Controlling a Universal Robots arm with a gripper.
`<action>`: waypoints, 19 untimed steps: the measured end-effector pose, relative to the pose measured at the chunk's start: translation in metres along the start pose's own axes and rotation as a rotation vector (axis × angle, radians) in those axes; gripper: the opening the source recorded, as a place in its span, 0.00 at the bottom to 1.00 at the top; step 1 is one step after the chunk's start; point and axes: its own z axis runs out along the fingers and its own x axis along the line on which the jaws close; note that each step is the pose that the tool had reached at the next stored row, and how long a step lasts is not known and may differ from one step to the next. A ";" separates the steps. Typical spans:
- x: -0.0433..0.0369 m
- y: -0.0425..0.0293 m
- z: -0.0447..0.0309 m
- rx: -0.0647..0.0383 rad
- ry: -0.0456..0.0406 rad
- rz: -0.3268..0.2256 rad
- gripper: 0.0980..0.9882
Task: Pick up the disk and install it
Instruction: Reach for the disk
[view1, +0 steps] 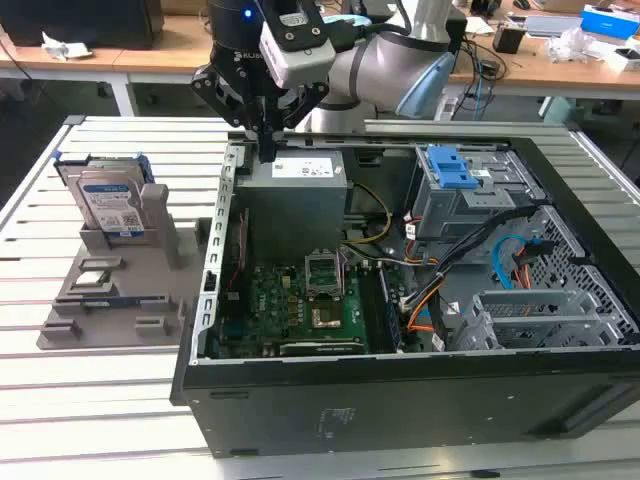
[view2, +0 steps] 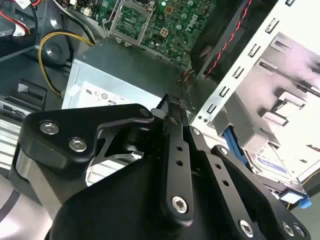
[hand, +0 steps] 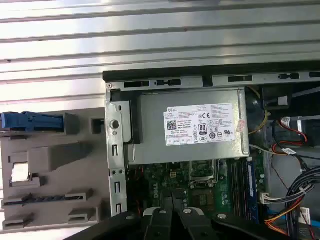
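The disk (view1: 112, 205), silver-grey with a white-and-blue label and blue side rails, stands upright in a grey holder (view1: 130, 290) on the slatted table, at the exterior view's left of the open computer case. Its blue rail edge (hand: 31, 121) appears in the first wrist view, and a piece of its label (view2: 272, 164) in the second wrist view. My gripper (view1: 268, 152) hangs above the case's rear corner nearest the disk, over the edge of the power-supply box (view1: 295, 200). Both wrist views show its fingers (view2: 172, 107) (hand: 161, 216) pressed together with nothing between them.
The open case (view1: 215, 260) holds the motherboard (view1: 300, 300), cables and a grey drive bay with a blue latch (view1: 450, 170) towards the exterior view's right. The holder also carries small parts in its lower slots. Desks with clutter stand behind the table.
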 end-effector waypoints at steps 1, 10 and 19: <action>0.0033 -0.0003 -0.0001 0.000 0.0001 0.000 0.01; 0.0413 -0.0031 -0.0010 0.000 0.0000 0.000 0.01; 0.0647 -0.0049 -0.0016 0.000 0.0000 0.000 0.01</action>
